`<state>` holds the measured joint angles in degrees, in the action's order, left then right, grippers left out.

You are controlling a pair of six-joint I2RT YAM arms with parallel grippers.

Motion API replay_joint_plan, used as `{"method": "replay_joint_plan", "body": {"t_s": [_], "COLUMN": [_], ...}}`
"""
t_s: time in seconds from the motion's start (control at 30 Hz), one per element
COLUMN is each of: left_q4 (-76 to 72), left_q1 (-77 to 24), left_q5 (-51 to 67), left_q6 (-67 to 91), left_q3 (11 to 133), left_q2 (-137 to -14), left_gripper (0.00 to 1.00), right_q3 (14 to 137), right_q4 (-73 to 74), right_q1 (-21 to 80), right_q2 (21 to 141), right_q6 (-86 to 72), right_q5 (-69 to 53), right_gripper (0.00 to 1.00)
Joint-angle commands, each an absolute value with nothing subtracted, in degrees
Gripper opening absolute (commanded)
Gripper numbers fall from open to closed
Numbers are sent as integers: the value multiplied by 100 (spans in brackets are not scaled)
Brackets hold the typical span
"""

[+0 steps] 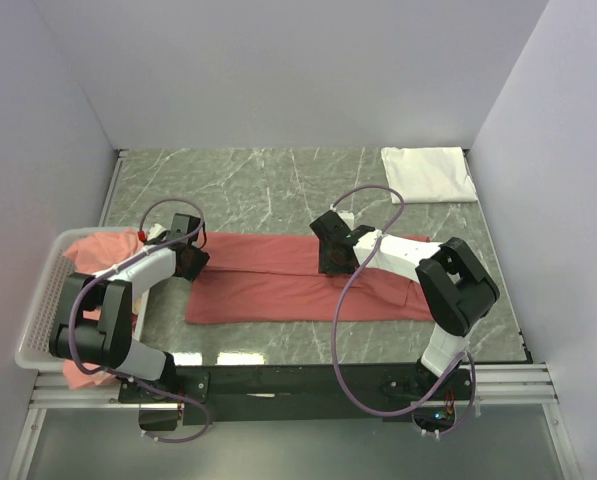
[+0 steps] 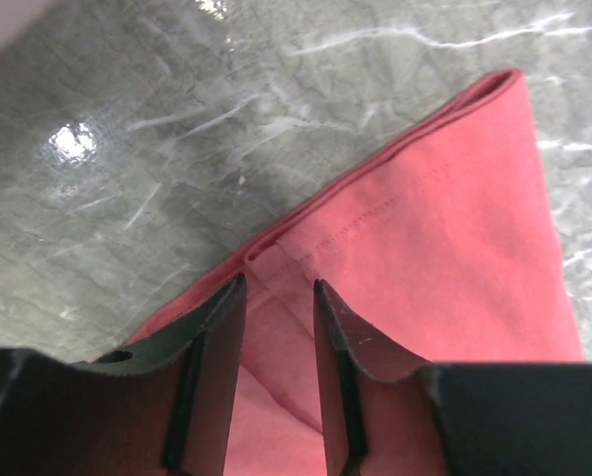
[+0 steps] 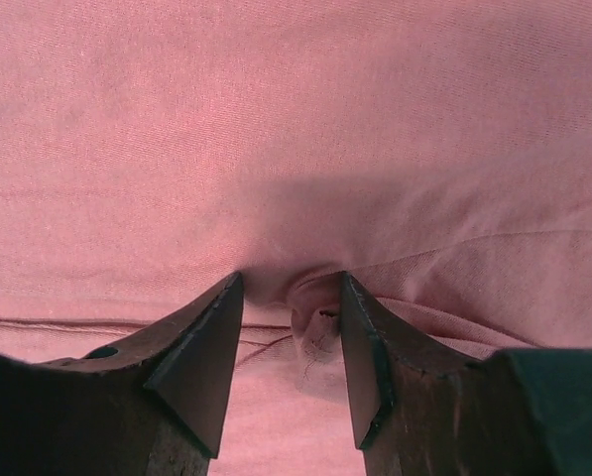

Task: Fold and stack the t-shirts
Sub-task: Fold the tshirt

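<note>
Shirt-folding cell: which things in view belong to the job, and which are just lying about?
Job:
- long salmon shirt, laid across the table
- folded white shirt, far right corner
- heaped salmon shirts, in the basket

Lying about:
- white mesh basket, only holds shirts
- marble table

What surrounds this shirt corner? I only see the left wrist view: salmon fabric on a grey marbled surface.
Observer: From above, the salmon t-shirt lies folded into one long strip across the table.
Operator: Where's the other arm?
Observer: The right gripper is down near the strip's middle, fabric bunched between its fingers.
Operator: Any finished shirts?
Observer: A folded white t-shirt lies at the far right corner.
</note>
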<state>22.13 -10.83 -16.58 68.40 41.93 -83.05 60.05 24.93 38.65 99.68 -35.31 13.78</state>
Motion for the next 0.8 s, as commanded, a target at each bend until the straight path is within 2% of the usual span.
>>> {"method": "replay_joint_plan", "body": {"t_s": [0.0,0.1,0.4,0.63,0.77], "left_q4": [2206,2180,2276,2417,2391], "left_q1": [-1055,-1046,-1037,-1028,-993], "left_q5": [-1819,-1811,-1793,-1819,-1776], "left_q6": [6891,6882,6812,6697,6671], "left_q3": [4228,4271,4474,4465,4298], "left_q2": [-8420,-8525,-8482,-8183,-8095], "left_gripper": [39,34,4,8,4], "right_q3": [6073,6047,5977,5977,5968], "right_q4": [2373,2364,2312,2268,2259], "right_q1": [3911,3911,3911,3911,3911], "right_q2": [9932,9888,9853,9879,9853], "right_q6": [-3560,-3577,-3595,-3595,-3621], "right_q5": [1389,1362,1310,1257,1230], "right_gripper": [51,50,49,49,49]}}
